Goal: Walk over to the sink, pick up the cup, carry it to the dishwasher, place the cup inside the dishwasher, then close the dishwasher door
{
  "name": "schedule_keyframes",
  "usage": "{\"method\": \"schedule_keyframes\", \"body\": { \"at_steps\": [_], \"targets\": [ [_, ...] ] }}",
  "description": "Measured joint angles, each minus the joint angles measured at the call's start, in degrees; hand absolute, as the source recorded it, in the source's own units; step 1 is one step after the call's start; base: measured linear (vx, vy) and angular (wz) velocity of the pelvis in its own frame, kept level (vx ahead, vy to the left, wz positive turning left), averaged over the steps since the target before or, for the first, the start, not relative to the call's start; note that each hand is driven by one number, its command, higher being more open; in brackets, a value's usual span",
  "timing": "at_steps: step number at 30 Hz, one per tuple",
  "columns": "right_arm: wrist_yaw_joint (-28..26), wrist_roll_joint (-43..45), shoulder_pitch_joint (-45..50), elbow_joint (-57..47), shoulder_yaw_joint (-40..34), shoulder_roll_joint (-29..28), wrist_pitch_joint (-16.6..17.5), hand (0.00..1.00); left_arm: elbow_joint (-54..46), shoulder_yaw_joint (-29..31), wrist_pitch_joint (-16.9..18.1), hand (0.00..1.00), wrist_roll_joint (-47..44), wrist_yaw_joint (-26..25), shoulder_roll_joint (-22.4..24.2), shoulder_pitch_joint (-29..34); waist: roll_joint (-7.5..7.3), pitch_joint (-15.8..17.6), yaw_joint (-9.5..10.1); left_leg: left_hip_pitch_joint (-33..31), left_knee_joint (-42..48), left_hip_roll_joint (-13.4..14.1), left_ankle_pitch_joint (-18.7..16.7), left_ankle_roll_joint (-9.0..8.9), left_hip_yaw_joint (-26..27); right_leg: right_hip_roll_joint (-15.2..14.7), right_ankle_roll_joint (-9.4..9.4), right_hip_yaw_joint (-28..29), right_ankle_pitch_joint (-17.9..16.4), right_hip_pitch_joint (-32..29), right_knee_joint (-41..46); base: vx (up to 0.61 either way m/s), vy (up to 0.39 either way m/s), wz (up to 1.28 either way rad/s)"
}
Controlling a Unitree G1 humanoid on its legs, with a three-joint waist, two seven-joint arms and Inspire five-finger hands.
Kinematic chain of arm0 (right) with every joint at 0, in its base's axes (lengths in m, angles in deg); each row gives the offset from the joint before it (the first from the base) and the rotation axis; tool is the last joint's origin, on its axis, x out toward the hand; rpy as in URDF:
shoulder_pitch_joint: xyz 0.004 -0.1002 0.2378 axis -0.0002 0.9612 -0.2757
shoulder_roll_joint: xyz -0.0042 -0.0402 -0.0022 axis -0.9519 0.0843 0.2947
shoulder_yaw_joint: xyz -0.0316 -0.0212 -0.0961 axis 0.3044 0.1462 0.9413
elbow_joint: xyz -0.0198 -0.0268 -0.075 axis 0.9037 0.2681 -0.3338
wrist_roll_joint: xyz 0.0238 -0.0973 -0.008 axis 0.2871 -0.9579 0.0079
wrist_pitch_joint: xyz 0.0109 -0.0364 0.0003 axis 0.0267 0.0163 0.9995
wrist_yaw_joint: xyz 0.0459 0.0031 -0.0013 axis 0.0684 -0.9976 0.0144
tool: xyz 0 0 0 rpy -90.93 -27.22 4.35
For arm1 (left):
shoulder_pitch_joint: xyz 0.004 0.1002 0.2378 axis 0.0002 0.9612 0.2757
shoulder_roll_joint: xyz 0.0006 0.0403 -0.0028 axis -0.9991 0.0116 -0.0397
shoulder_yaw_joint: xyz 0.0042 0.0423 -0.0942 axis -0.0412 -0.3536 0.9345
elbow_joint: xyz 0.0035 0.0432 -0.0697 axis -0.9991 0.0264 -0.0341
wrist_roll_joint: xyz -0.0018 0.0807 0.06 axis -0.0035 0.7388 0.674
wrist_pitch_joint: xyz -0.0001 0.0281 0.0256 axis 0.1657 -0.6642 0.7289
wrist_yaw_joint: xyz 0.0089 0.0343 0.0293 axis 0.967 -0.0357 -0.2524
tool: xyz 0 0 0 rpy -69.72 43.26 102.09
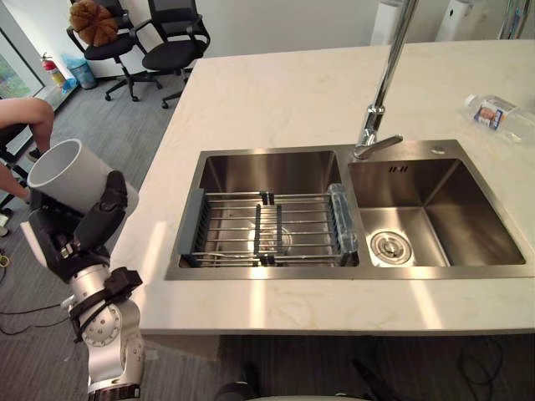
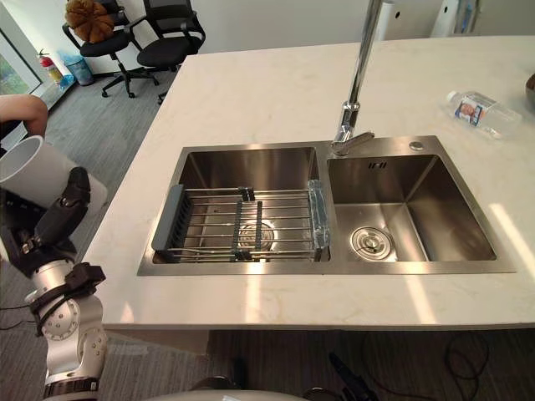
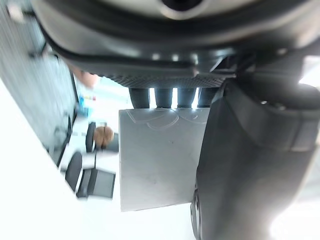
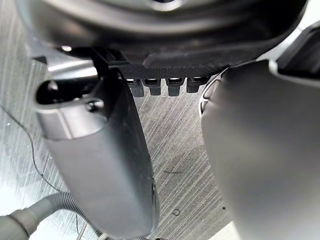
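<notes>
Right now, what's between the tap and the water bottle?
Nothing, just bare countertop between the tap and the water bottle, as the left eye view shows.

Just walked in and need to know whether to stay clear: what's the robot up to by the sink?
The robot's left hand is curled round a white cup, holding it tilted just off the counter's left edge, away from the double sink. A rack spans the sink's left basin. The right hand hangs over the floor.
</notes>
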Motion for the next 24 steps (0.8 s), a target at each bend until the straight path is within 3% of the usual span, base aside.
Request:
{"method": "schedule_keyframes", "body": {
  "at_steps": [4,13,16,18,20,24],
  "targets": [
    [1.7,-0.4,0.2,-0.5,0.8,-0.2,-0.6,1.00,-0.1,3.6,0.0,0.00,0.2,-5.6,0.3,0.6,-0.77,-0.5,0.67,-1.1,0.0,-0.8,0.2,0.28,-1.6,-0.8,-0.46,-1.4,-1.3,-1.0,1.5,-0.10,0.041,0.18],
    [2.7,-4.9,0.4,0.4,-0.1,-0.6,0.1,1.00,5.3,6.5,0.5,0.00,1.9,-8.5,1.6,1.0,-1.30,-0.7,1.91,-0.5,0.0,-3.2,0.3,1.72,-4.0,-3.2,1.11,-4.1,-1.7,0.7,2.5,0.00,0.025,0.18],
    [2.1,-5.3,-0.4,1.4,-0.7,-0.7,0.9,1.00,6.6,5.9,0.3,0.00,2.8,-9.2,2.6,1.0,-2.07,-0.3,1.97,-0.4,0.0,-4.5,0.1,1.90,-4.4,-5.1,1.77,-4.3,-4.0,-0.9,7.3,0.01,0.018,0.12],
    [1.7,-6.0,-0.6,1.8,-1.3,-0.8,0.9,1.00,6.6,5.5,0.2,0.00,4.2,-9.4,2.6,0.9,-2.43,-0.1,2.00,-0.6,0.0,-5.0,0.1,1.94,-5.1,-5.9,1.42,-3.7,-4.9,-1.7,10.2,0.02,0.006,0.27],
    [1.4,-12.6,0.0,2.5,-1.7,-0.7,1.4,1.00,6.6,3.8,-0.6,0.00,5.8,-7.8,2.2,0.0,-2.41,-0.1,1.70,-0.9,0.0,-5.8,-0.1,2.31,-8.4,-6.0,0.07,0.8,-5.5,-3.0,15.2,0.01,0.010,0.65],
    [0.7,-21.0,0.0,3.2,-1.5,0.6,2.8,1.00,6.8,1.4,-2.2,0.00,5.8,-2.9,-0.5,-1.3,-2.51,-0.1,1.09,-1.7,0.0,-7.0,0.3,2.44,-14.7,-5.7,-0.34,7.0,-5.7,-4.5,21.2,0.06,-0.039,0.92]
  ]
}}
